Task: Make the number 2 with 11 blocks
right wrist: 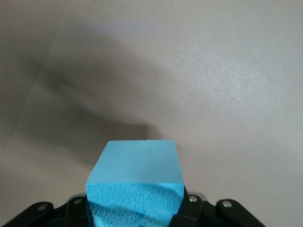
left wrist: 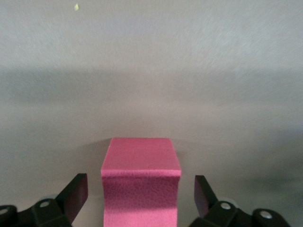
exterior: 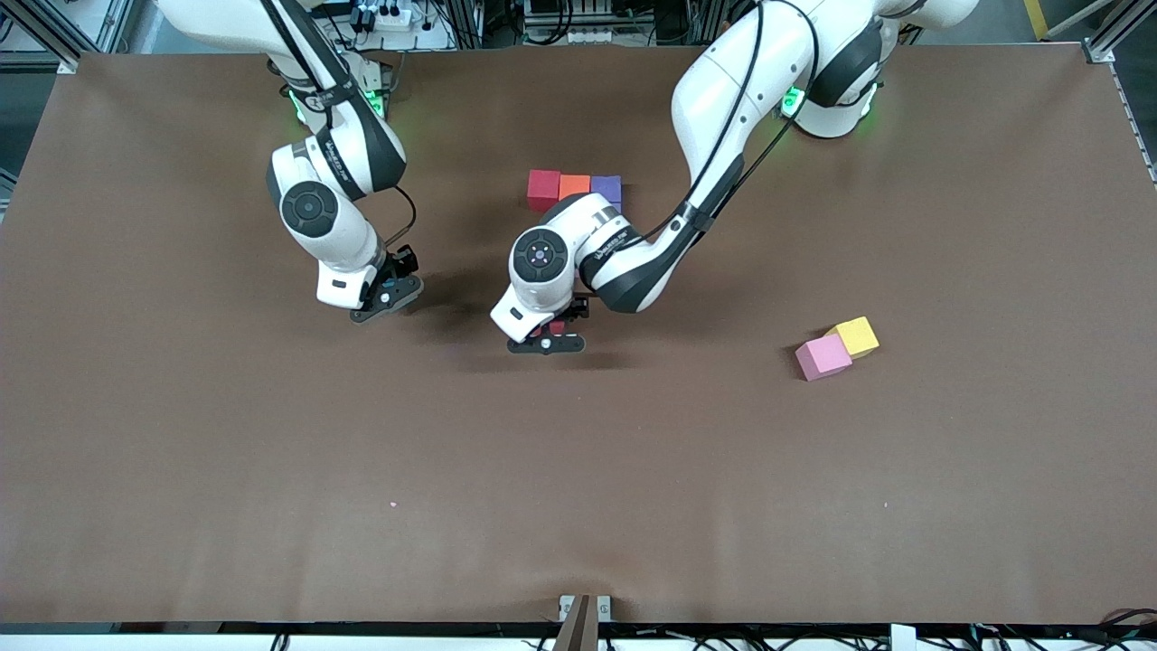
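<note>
A row of three blocks is seen on the brown table (exterior: 181, 452) near its middle, toward the robots' bases: a red block (exterior: 543, 189), an orange block (exterior: 574, 186) and a purple block (exterior: 606, 188), set edge to edge. The left gripper (exterior: 546, 340) is held low over the table just nearer the front camera than that row. In the left wrist view its fingers (left wrist: 75, 191) are spread apart, with a pink block (left wrist: 140, 182) standing between them and a clear gap on each side, so nothing is clamped. The right gripper (exterior: 387, 297) is found toward the right arm's end of the table, and its jaws are closed on a light blue block (right wrist: 136, 187), which fills the space between them. Toward the left arm's end, another pink block (exterior: 823, 358) and a yellow block (exterior: 856, 336) are lying on the table, touching at a corner and well apart from the row.
</note>
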Tool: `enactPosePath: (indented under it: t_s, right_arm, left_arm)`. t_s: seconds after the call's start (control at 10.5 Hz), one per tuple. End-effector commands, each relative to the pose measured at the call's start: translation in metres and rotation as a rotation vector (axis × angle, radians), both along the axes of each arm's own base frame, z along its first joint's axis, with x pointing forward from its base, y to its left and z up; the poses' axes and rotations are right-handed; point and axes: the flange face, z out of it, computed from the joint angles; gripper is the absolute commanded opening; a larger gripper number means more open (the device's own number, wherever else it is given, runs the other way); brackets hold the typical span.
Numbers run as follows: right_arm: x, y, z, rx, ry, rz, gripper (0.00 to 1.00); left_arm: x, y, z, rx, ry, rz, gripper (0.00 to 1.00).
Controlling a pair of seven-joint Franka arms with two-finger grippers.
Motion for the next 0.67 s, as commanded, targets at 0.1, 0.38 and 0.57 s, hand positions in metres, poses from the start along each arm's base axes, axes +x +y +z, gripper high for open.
enactPosePath:
  t_s: [0.1, 0.38, 0.57]
  right_arm:
    - [0.003, 0.003, 0.009, -0.004, -0.01, 0.013, 0.18]
    - [0.006, 0.023, 0.015, 0.003, -0.011, 0.004, 0.18]
    - [0.01, 0.056, 0.025, -0.005, -0.02, -0.047, 0.18]
  left_arm:
    - [0.041, 0.036, 0.115, -0.065, -0.07, 0.074, 1.0]
    - [0.073, 0.11, 0.209, -0.012, -0.07, 0.151, 1.0]
    - [0.097, 0.168, 0.23, 0.047, -0.039, 0.214, 1.0]
